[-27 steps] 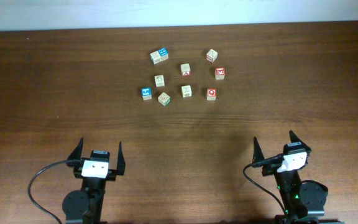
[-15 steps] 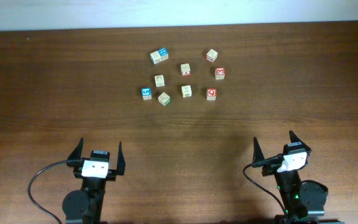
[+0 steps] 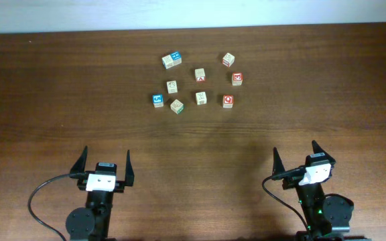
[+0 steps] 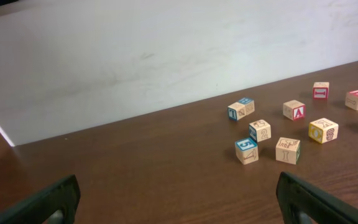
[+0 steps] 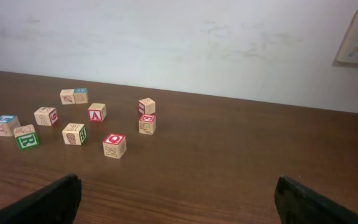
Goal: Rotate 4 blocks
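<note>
Red letters read on small light-wood "Q" cube (image 5: pixel 114 145) and light-wood "A" cube (image 5: pixel 96 112); left gripper (image 3: pixel 106 152), right gripper (image 3: pixel 295 148) spread wide, empty.

The left gripper (image 3: pixel 106 159) and right gripper (image 3: pixel 295 152) each have two pointed black fingers (image 3: pixel 82 161) flanking a white block (image 3: pixel 100 179). A thin black cable (image 3: pixel 33 201) loops beside each black base.

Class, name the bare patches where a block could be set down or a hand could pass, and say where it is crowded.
Bare: the wide band of table between the block cluster and the left claw and right claw; everything left of the blue 5 block; everything right of the rightmost red block. Crowded: inside the cluster.
</note>
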Controlling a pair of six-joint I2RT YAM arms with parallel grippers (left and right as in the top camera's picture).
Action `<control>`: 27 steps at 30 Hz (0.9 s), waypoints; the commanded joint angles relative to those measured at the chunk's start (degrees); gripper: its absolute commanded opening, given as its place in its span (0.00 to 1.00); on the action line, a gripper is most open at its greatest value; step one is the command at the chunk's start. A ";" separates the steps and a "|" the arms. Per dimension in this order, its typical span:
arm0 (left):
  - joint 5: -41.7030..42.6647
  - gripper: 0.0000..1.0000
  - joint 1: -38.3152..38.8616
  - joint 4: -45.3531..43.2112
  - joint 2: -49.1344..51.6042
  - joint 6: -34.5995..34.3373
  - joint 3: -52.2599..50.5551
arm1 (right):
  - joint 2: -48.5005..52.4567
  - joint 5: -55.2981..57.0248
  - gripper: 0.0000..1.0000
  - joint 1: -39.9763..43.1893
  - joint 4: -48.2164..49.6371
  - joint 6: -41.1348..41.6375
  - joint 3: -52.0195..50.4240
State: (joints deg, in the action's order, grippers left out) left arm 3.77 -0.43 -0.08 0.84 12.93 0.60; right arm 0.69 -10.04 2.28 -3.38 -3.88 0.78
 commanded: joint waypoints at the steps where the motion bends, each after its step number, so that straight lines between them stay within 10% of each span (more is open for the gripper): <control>1: 0.44 0.99 0.26 -3.45 -0.55 -2.43 -0.07 | -0.33 -1.11 0.99 0.37 1.44 -0.17 -0.24; 10: 5.95 0.99 0.26 2.25 17.22 -7.37 20.24 | 21.00 -18.10 0.98 0.37 -4.17 -0.17 25.27; 19: 15.56 0.99 0.28 48.13 82.62 -3.80 88.98 | 73.85 -20.76 0.98 -5.97 -43.58 -0.42 83.19; 24: 15.52 0.99 0.26 51.36 92.21 -3.82 91.12 | 106.51 -8.09 0.98 -20.20 -65.85 -0.42 118.09; 27: 15.50 0.99 0.26 51.39 94.09 -3.82 91.12 | 122.27 -9.18 0.98 -23.67 -61.92 0.02 121.70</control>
State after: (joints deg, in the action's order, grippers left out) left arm 18.55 -0.16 51.37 93.91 8.16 90.56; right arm 116.92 -19.81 -20.40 -66.17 -4.34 121.14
